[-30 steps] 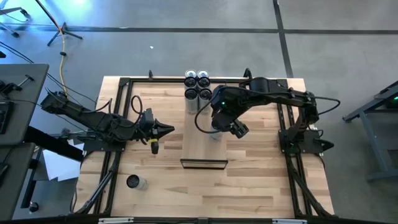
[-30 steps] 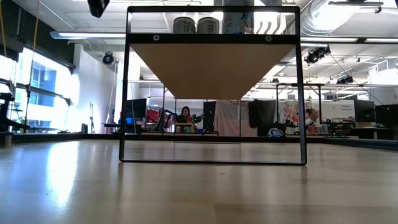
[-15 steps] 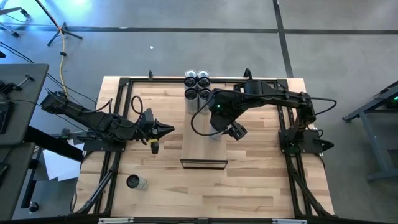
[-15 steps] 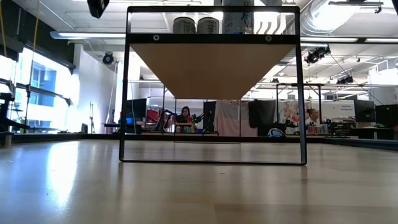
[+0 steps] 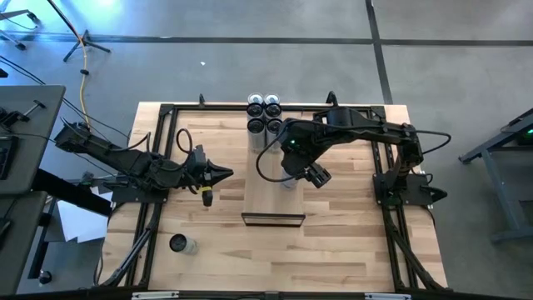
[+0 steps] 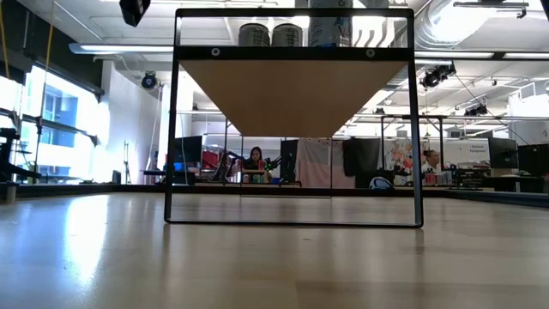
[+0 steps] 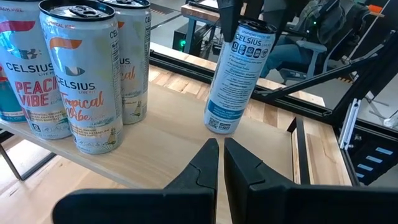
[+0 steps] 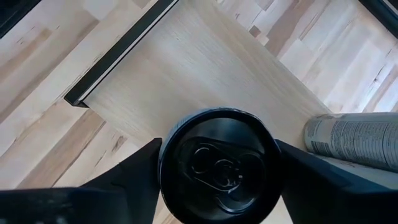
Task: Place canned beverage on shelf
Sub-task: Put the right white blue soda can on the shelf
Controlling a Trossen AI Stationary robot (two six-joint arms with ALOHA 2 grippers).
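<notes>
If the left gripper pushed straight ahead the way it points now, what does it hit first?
Probably the upright can on the shelf, which the right gripper is holding from above. The left gripper, shut, points roughly at its base, though depth is hard to judge. The grouped cans sit off to one side.

A: Cams? Quick.

B: High view: overhead, straight down, far enough to get the whole table (image 5: 350, 242) plus floor around it. Low view: at tabletop level, looks level across, under the shelf (image 6: 292, 86) into the room behind.

A: Wrists?

B: Left wrist cam looks sideways across the shelf (image 7: 155, 130), close, past its own fingers (image 7: 205, 165). Right wrist cam looks straight down onto a can top (image 8: 217, 163), very near.

A: Overlap?

B: All four catch the shelf. Left wrist & low both see the standing cans (image 7: 81, 74) (image 6: 271, 34).
</notes>
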